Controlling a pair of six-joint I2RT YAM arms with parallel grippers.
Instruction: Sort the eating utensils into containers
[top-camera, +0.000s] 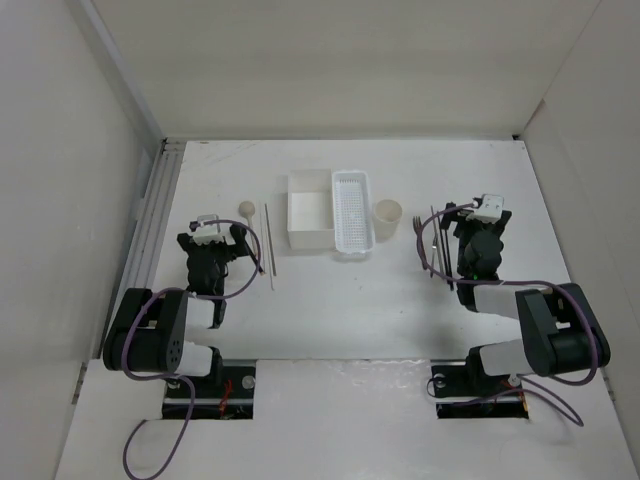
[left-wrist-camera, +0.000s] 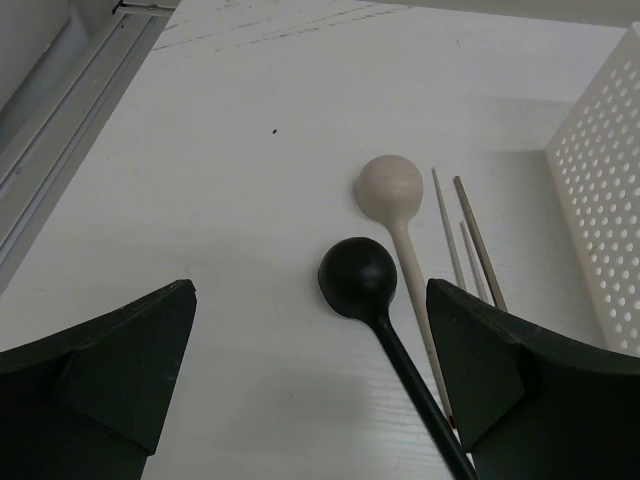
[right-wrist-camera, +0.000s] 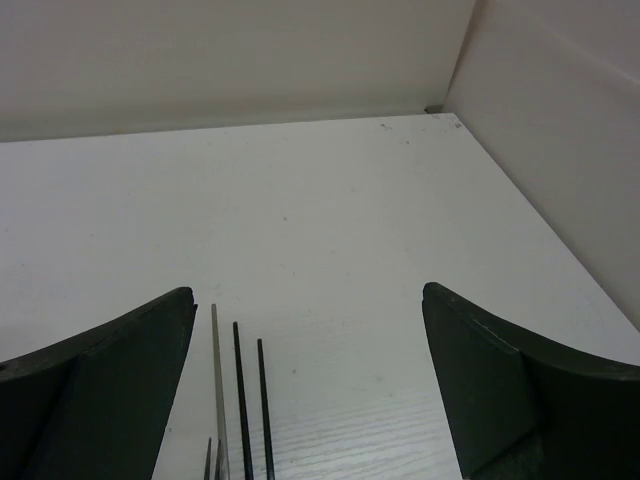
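- You are looking at three containers sitting at 12 o'clock between the arms, likely so both can reach them: white square box (top-camera: 310, 210), perforated tray (top-camera: 353, 215), round cup (top-camera: 388, 213).
- Your left gripper (left-wrist-camera: 310, 290) is hanging wide open and holding nothing. At its 1 o'clock are lying two spoons, a black spoon (left-wrist-camera: 358, 275) and a beige spoon (left-wrist-camera: 390, 185), with three pale chopsticks (left-wrist-camera: 478, 240) beside them.
- Your right gripper (right-wrist-camera: 306, 290) is gaping empty above two dark chopsticks (right-wrist-camera: 240, 400) at 7 o'clock.
- One fork (top-camera: 417, 230) is showing.
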